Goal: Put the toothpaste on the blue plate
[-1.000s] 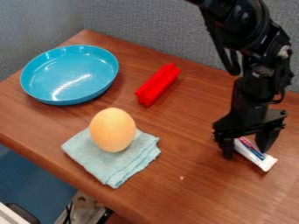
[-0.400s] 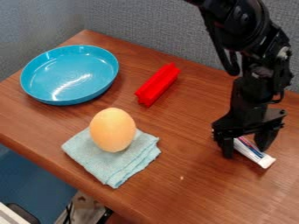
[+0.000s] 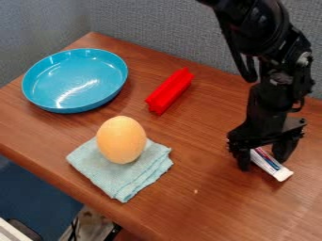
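Where the toothpaste (image 3: 272, 165) lies, flat on the wooden table (image 3: 201, 132) toward its right side, the gripper (image 3: 265, 153) is already straddling it, pointing straight down with its jaws spread wide to either side of the tube and closed on nothing. The tube's long axis runs diagonally, from upper left to lower right in the view, roughly across the line between the two fingers (a good sign for a pinch on its narrow sides, I would judge). Well apart to the far left sits the blue plate (image 3: 51, 98), empty. Between them lie a red block (image 3: 170, 89) and an egg (image 3: 120, 139) resting on a light-blue cloth (image 3: 120, 169).
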`<state>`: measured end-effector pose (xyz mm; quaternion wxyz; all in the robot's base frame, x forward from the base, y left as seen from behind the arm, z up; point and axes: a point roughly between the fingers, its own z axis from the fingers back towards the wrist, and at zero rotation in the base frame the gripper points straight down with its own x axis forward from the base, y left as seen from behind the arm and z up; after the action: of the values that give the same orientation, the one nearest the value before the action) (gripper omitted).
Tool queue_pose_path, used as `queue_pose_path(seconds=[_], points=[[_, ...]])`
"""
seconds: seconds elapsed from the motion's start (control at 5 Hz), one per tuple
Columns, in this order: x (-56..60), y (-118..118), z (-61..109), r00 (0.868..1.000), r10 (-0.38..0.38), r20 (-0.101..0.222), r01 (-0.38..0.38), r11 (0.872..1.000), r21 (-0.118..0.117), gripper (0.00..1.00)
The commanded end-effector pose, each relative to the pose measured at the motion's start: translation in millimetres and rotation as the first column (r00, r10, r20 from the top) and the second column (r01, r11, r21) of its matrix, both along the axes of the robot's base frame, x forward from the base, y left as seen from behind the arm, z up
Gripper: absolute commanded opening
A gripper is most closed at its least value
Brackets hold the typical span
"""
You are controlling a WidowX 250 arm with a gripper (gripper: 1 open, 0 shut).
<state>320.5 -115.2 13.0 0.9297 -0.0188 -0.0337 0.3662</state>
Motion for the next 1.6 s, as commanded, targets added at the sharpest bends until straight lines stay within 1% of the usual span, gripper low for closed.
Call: queue_pose_path(seconds=[0.0,0.2,0.6,0.8,1.0,1.2,1.4], points=[[7.0,2.1,14.8,0.999,0.000,0.050,0.000,1.000,-0.003,0.00],[5.6,1.3,15.5,0.999,-0.003,0.049,0.003,1.000,0.002,0.00],[1.2,9.8,36.1,0.998,-0.047,0.038,0.047,0.999,0.011,0.00],[4.7,15.8,63.7,0.992,-0.111,0.054,0.112,0.994,0.000,0.00],[5.8,35.5,91.7,0.985,-0.153,0.075,0.154,0.988,-0.014,0.00],[-0.3,68.1,116.9,0.985,-0.154,0.080,0.155,0.988,-0.018,0.00],[-11.0,107.8,130.4,0.990,-0.124,0.073,0.126,0.992,-0.019,0.00]])
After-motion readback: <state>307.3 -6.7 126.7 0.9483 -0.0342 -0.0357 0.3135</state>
